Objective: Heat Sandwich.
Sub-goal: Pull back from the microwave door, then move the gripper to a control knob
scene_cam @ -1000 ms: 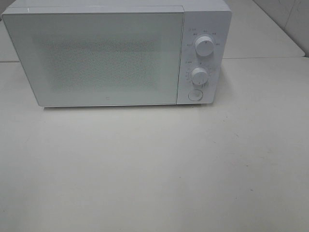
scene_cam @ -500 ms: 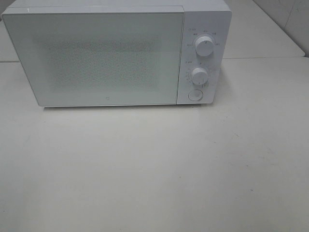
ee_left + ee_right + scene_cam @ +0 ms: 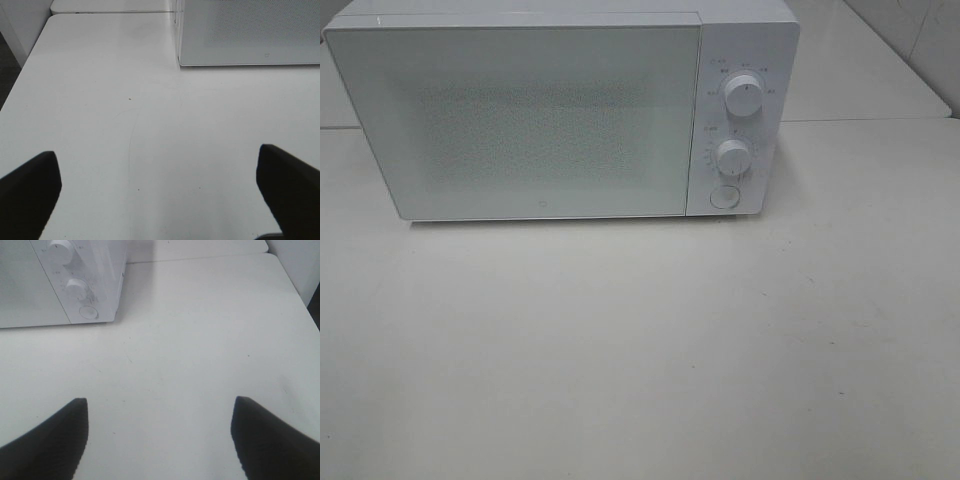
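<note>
The sandwich is out of view in every frame. A white microwave [image 3: 560,110] stands at the back of the white table [image 3: 640,350] with its door shut. My left gripper [image 3: 157,192] is open over bare table, its dark fingers [image 3: 27,192] wide apart, with the microwave's lower door corner [image 3: 250,35] ahead of it. Over the table's right part my right gripper [image 3: 160,437] is also open and holds nothing, and the microwave's control panel [image 3: 80,285] lies ahead of it. Neither gripper shows in the exterior high view.
The microwave's panel carries two round knobs [image 3: 744,96] [image 3: 733,157] and a round button [image 3: 724,196] below them. A second white table [image 3: 860,70] adjoins behind at the right. The table edge [image 3: 22,80] drops off on the left side.
</note>
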Tool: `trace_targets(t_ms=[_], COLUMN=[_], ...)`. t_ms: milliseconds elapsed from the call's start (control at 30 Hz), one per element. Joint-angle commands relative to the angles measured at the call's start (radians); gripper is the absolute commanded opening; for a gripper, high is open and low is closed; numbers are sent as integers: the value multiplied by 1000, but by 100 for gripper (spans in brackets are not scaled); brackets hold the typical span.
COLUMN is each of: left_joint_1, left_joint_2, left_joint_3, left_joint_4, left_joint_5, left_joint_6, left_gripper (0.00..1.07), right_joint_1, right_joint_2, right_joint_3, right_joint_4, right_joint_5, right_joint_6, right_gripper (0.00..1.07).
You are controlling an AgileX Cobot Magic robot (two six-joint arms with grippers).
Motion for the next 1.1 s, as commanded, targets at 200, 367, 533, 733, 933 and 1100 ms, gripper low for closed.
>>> trace_targets(t_ms=[200,367,533,733,933,1100], left_joint_1=[0,0,0,0,0,0], left_joint_2=[-22,-22,-22,-22,-22,-22], left_joint_3=[3,3,3,3,3,3], left_joint_4=[-9,-9,-9,-9,-9,-9], left_joint_5=[-13,-13,-13,-13,-13,-13], left_joint_6=[0,0,0,0,0,0], left_gripper=[100,100,100,100,100,100], right_joint_1=[-9,-9,-9,-9,-9,-6], right_joint_2=[176,265,366,464,598,694], right_joint_3=[-6,-6,-5,-5,-5,21], right_joint_4=[-33,-34,-15,-15,-12,-12], right_joint_5=[-128,-214,-346,-441,-597,-780], right_joint_6=[9,-2,-2,-2,2,3], right_gripper=[76,76,78,81,82,82])
